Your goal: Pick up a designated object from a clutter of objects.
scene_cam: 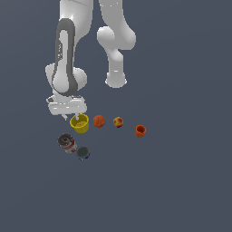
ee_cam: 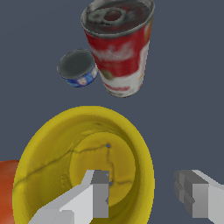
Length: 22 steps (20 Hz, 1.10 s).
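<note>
Arm [scene_cam: 68,59] comes first, since you have its bulk hanging right over the clutter, and a crooked descent would sweep the row; gripper [ee_cam: 146,194] sits low over the yellow cup [scene_cam: 79,123], spread, with one finger [ee_cam: 94,192] inside the bowl and the other outside the wall, so the rim lies between them and nothing is pinched yet.

You'll find the cup upright at the exterior view's left end of the row, just beside the orange ball [scene_cam: 99,121]; the red-white can [ee_cam: 118,48] and the blue can [ee_cam: 78,68] stand near it on the side away from the arm.

Your main risk, as I judge it, is the grip itself: the wall flares and tapers, so closing on one side may tip the cup or let it slide out as you lift; close too shallow and the pads catch only the rim.

Watch the ball next; it looks close enough that a shoved cup could knock it rolling toward the yellow-red ball [scene_cam: 118,122].

Smallest worry: the orange cup [scene_cam: 140,131] stands well apart; don't mistake it for your target.
</note>
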Motion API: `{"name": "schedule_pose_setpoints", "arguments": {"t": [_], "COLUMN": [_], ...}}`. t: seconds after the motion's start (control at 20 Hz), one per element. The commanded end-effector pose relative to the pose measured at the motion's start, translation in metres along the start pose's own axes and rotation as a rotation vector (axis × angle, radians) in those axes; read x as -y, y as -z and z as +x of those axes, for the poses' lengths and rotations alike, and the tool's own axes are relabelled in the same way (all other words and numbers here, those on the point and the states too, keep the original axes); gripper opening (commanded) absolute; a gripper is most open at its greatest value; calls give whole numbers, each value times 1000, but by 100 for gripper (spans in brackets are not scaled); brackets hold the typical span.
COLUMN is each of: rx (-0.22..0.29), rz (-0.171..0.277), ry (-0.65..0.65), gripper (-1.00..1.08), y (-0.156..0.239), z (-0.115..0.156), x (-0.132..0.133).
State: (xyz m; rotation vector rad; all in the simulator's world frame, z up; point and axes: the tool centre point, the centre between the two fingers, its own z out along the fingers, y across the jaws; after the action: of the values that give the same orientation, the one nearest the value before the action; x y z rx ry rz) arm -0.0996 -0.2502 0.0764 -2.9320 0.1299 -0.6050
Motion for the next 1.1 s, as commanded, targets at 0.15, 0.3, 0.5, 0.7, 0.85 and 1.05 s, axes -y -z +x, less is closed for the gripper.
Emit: {"name": "schedule_pose_setpoints", "arguments": {"t": [0.15,0.3,0.5,0.7,0.85,1.05], "rx": [-1,-1,-1,-1,-1,-1], "rz": [-1,-1,-1,-1,-1,-1], "ry": [0,0,0,0,0,0], "gripper": [-100,-100,-100,-100,-100,-100], "y": [-5,-5,-5,-5,-3,3], "z": [0,0,0,0,1,5], "x": [0,0,0,0,1,3]}}
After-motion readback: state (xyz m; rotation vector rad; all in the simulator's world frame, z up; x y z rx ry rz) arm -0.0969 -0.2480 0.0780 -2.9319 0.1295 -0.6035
